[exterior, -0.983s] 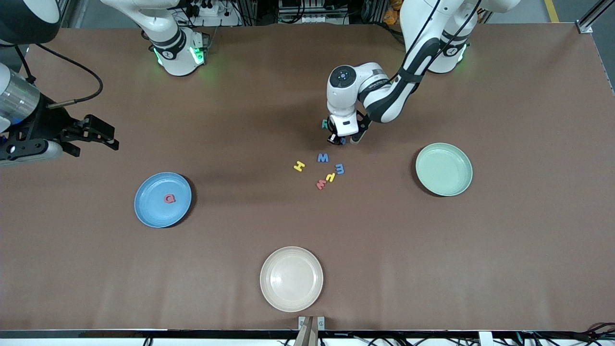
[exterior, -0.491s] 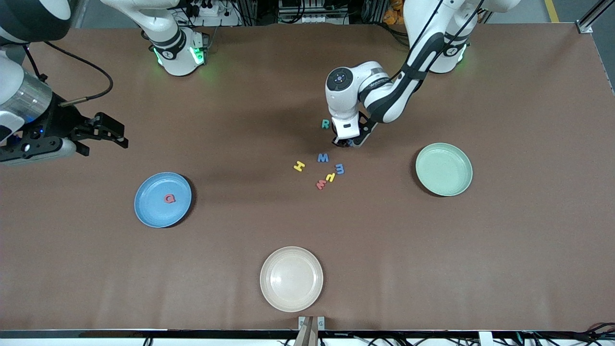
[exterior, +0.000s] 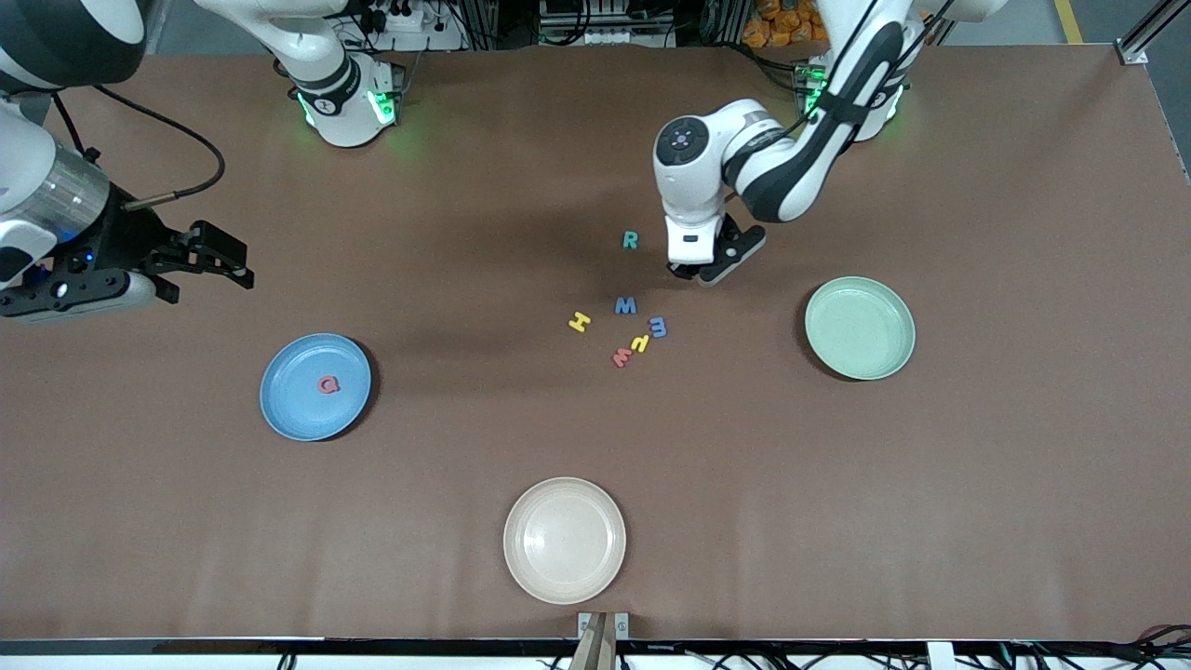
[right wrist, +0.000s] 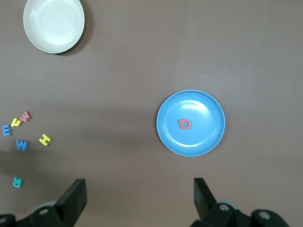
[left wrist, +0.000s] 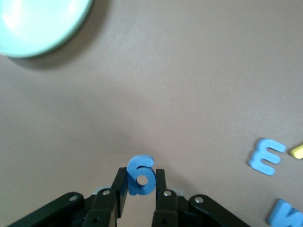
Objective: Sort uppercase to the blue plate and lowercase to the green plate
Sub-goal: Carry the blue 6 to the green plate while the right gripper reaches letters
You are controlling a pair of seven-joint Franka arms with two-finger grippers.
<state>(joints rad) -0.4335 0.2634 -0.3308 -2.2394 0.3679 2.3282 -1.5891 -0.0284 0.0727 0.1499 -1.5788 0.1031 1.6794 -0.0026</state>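
Note:
My left gripper (exterior: 693,271) (left wrist: 141,174) is shut on the small blue g (left wrist: 141,176) and hangs over the bare table between the teal R (exterior: 630,240) and the green plate (exterior: 860,328) (left wrist: 38,23). On the table lie the blue M (exterior: 625,305), yellow H (exterior: 580,322), blue m (exterior: 658,327) (left wrist: 266,156), a yellow lowercase letter (exterior: 640,343) and a red lowercase letter (exterior: 621,357). The red Q (exterior: 327,384) (right wrist: 184,124) rests in the blue plate (exterior: 279,372) (right wrist: 203,113). My right gripper (exterior: 221,260) (right wrist: 139,189) stands open and holds nothing, above the table by the blue plate.
A cream plate (exterior: 565,540) (right wrist: 54,24) sits near the table's front edge, nearer to the front camera than the letters. Both arm bases stand along the back edge.
My left gripper has risen with the blue g and moved toward the green plate, uncovering the R. The right arm has drifted slightly toward the table's middle.

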